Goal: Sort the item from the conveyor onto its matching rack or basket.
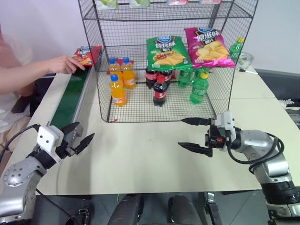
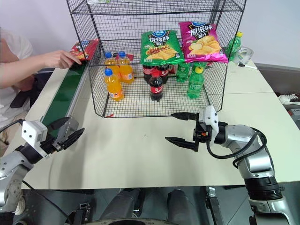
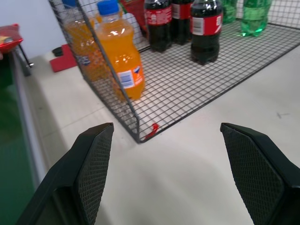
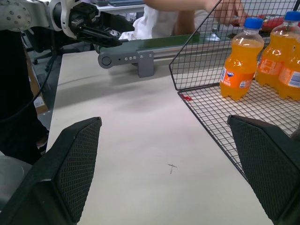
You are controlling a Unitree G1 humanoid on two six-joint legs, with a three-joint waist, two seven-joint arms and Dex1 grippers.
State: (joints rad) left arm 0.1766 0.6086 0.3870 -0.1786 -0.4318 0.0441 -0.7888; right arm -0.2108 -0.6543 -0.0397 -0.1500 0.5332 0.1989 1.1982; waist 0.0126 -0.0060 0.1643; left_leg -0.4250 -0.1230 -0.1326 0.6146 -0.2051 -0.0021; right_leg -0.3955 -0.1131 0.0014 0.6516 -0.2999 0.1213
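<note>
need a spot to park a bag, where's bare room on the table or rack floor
Bare table between the left gripper and right gripper, in front of the rack. Rack floor is open at its front, between orange bottles and cola; crowded behind.

Red crisp bag [image 1: 85,55] partly under a person's hand [image 1: 64,63].

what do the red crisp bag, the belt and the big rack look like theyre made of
Red crisp bag: likely glossy plastic film, since it shines and is printed.
Conveyor: a dark green matte belt, probably rubber or PVC, with grey side rails that look like painted or anodised metal.
Rack: thin black wire welded in a grid, apparently coated metal.
</note>
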